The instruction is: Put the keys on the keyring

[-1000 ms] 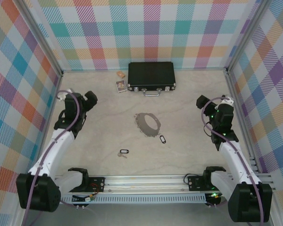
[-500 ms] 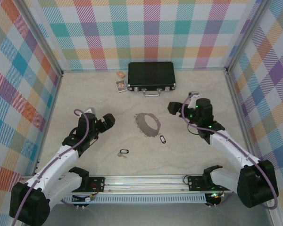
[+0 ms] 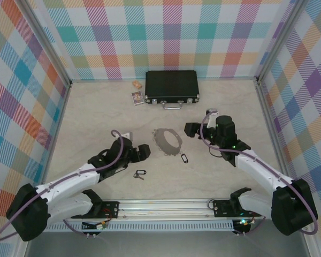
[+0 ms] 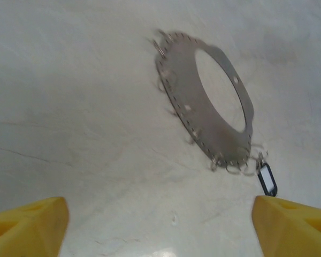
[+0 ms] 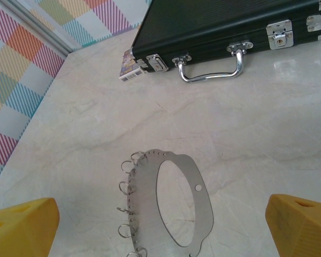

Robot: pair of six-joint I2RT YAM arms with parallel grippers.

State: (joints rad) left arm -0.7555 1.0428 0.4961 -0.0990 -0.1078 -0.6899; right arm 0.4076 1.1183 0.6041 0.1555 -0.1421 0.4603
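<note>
The keyring (image 3: pixel 167 141) is a flat grey metal hoop lying mid-table, with small wire loops along one rim; it also shows in the left wrist view (image 4: pixel 188 110) and the right wrist view (image 5: pixel 144 203). One key with a black oval tag (image 3: pixel 184 158) lies just right of the hoop's near end, its tag (image 4: pixel 267 179) visible beside the loops. The other key (image 3: pixel 139 173) lies nearer the front. My left gripper (image 3: pixel 143 151) hovers left of the hoop, open and empty (image 4: pixel 160 235). My right gripper (image 3: pixel 190 128) hangs just right of the hoop, open and empty (image 5: pixel 160 235).
A black case (image 3: pixel 172 85) with a metal handle (image 5: pixel 211 65) lies at the back. Two small cards (image 3: pixel 137 97) sit left of it. Plaid walls enclose the table on three sides.
Both arms swung in from the sides toward the middle. The left gripper came down beside the hoop's left rim and the right gripper reached its right rim. Keys and hoop stayed put.
</note>
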